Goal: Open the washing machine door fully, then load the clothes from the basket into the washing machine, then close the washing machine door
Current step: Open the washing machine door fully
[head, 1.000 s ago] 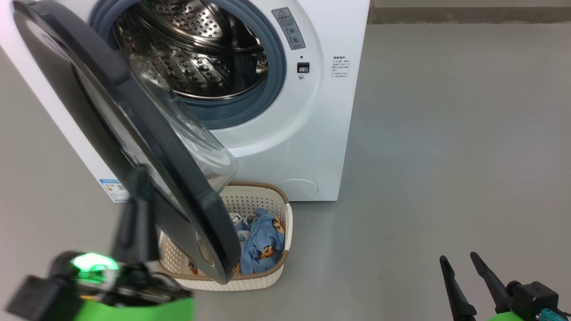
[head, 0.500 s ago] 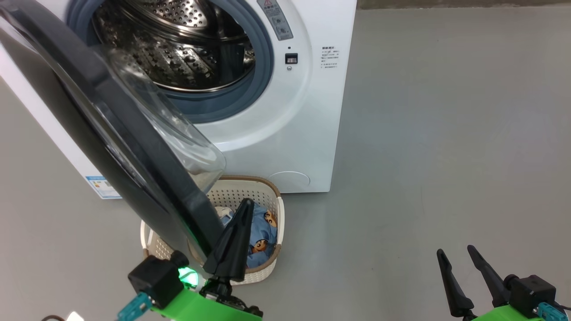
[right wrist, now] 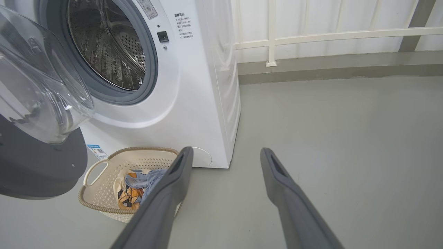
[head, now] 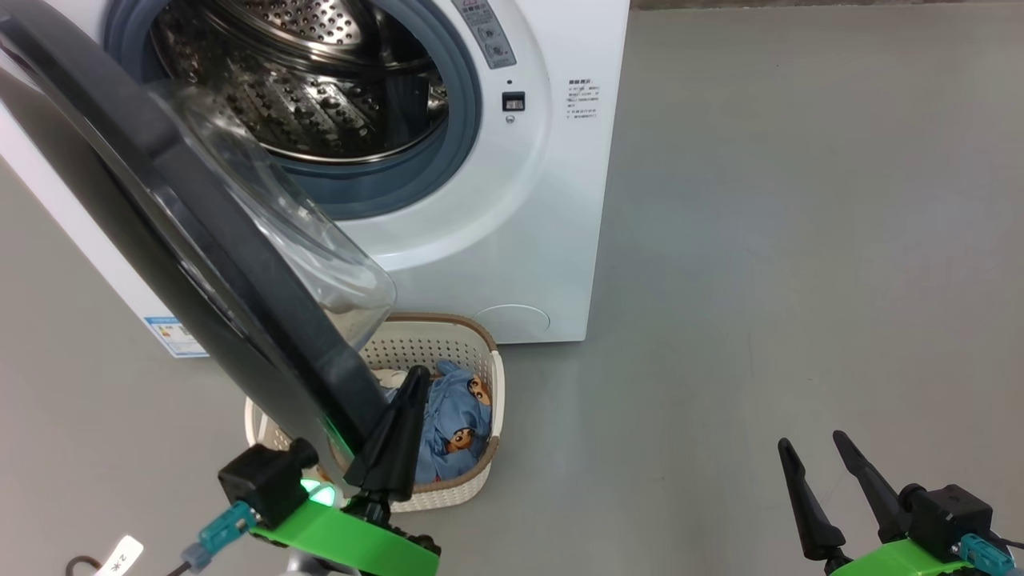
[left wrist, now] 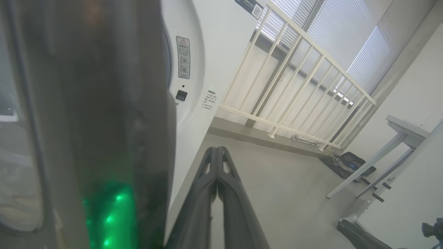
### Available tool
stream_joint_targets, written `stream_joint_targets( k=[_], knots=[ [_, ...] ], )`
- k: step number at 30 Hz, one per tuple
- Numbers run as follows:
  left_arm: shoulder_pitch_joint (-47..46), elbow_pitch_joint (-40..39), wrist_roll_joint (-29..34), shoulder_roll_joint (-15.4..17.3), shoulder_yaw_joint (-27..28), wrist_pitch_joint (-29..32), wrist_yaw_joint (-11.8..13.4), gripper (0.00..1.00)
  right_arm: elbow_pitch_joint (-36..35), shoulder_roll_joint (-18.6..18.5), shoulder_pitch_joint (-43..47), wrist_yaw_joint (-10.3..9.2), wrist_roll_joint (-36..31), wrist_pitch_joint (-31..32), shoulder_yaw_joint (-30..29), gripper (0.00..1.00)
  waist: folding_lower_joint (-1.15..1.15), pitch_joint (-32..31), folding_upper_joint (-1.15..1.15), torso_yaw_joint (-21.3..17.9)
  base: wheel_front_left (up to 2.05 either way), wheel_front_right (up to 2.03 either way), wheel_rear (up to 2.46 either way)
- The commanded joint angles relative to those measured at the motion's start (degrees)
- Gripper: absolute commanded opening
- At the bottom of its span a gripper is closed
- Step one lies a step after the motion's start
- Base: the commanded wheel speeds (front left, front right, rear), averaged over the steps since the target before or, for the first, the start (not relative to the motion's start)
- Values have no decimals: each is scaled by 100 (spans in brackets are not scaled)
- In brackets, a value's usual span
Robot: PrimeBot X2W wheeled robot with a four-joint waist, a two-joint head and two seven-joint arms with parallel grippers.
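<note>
Standing ajar, the washing machine door [head: 184, 216] swings out from its hinge side toward the robot's left; its glass bowl faces back at the steel drum [head: 320, 88], and in the head view its black rim runs as a long diagonal from the upper left down over the left half of the basket [head: 448, 326]; the basket sits on the floor [head: 760, 240] against the front foot of the washing machine [head: 528, 224], with the blue printed clothes [head: 452, 416] heaped in its right side; the left gripper [head: 417, 373] points up, fingers pressed together, just beside the door's free edge on the bowl side, contact unclear; the right gripper [head: 810, 438] hovers low with fingers spread on nothing, well apart from the basket, over broad grey floor right of the machine.
</note>
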Motion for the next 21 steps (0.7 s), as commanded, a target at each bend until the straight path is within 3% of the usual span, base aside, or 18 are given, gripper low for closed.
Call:
stream_joint_targets(
  k=[1,21],
  knots=[
    [-257,-67,-69,38,253,-32,9,0,-127,-94,-153,56,-6,-70,142,100,0,-6,0,3,0,0,0],
    [246,-77,171,38,724,-32,-59,0,-190,-125,-62,56,-77,-70,111,100,0,-56,0,318,0,0,0]
  ],
)
